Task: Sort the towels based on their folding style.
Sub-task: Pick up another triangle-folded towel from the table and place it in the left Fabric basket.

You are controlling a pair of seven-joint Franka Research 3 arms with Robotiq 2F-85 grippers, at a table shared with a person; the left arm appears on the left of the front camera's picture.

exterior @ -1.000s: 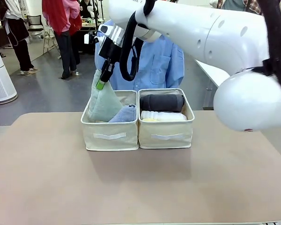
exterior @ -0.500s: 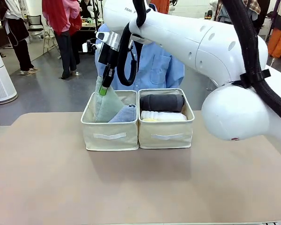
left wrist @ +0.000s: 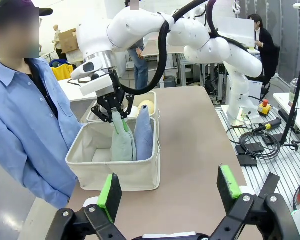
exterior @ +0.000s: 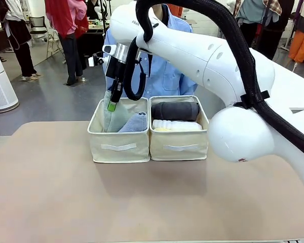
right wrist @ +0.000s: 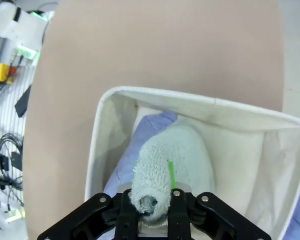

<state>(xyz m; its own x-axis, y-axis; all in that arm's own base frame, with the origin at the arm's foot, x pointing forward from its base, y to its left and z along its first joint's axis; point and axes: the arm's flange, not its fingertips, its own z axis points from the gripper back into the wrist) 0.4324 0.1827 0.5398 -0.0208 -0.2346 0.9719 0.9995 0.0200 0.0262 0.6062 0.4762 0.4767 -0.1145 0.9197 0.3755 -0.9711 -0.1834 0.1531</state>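
Observation:
My right gripper [exterior: 112, 103] is shut on the tip of a pale teal cone-shaped towel [exterior: 115, 116] and holds it upright inside the left basket [exterior: 119, 146]. Against it leans a periwinkle-blue cone towel [exterior: 137, 123]. The right basket [exterior: 180, 146] holds a dark grey roll [exterior: 175, 110] above a white roll [exterior: 178, 124], with a bit of yellow roll [exterior: 161, 129] at their side. The right wrist view looks down the teal towel [right wrist: 177, 157] into the basket. My left gripper [left wrist: 170, 186] hangs open over the table, well short of the baskets.
A person in a blue shirt [left wrist: 20, 125] stands close behind the baskets at the far table edge. The tan tabletop [exterior: 152, 202] in front of the baskets is bare. My right arm [exterior: 218, 55] spans the scene above the right basket.
My right gripper has come down, lowering the teal towel deeper into the left basket; the towel now stands more upright.

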